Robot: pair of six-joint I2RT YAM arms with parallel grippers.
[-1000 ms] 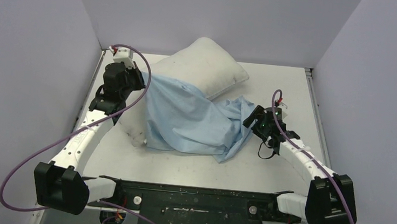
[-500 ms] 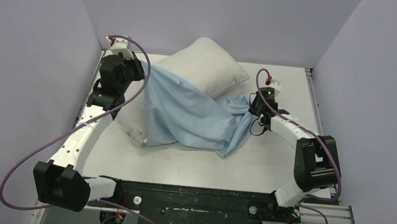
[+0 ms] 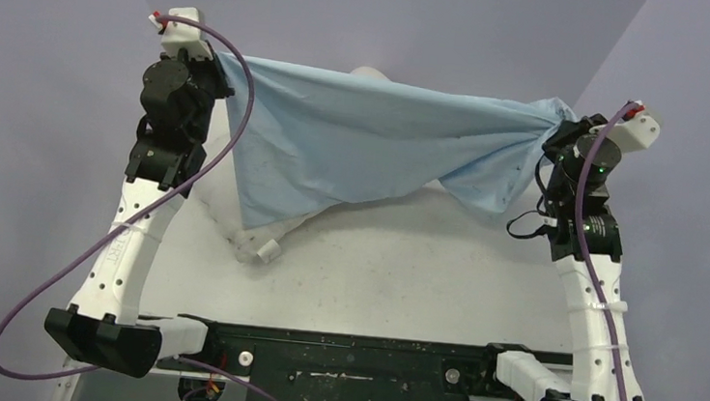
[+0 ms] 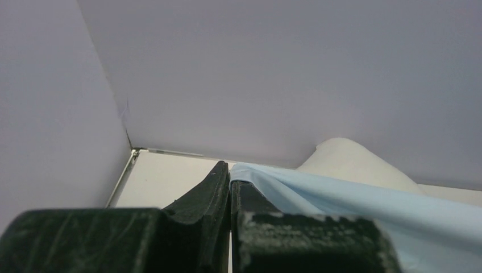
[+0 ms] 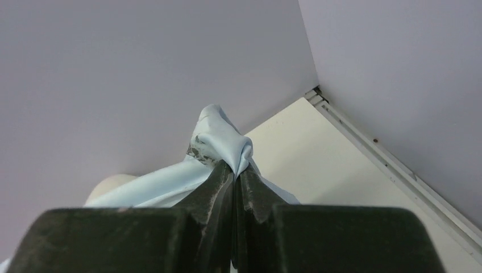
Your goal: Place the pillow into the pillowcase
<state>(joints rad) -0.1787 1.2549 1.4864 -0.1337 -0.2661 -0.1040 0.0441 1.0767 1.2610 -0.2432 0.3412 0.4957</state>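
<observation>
The left gripper (image 3: 216,60) and right gripper (image 3: 563,131) each clamp a top corner of the pillowcase (image 3: 366,143), stretched aloft over the pillow (image 3: 246,239), a limp, light cloth probably best gripped at its hem.

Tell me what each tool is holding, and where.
The thin light-blue fabric pillowcase: left tool pinches its left end, right tool its bunched right end.

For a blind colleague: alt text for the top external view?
The left gripper and right gripper hold the light-blue pillowcase stretched between them in the air. The off-white pillow lies on the table beneath, mostly hidden.
</observation>
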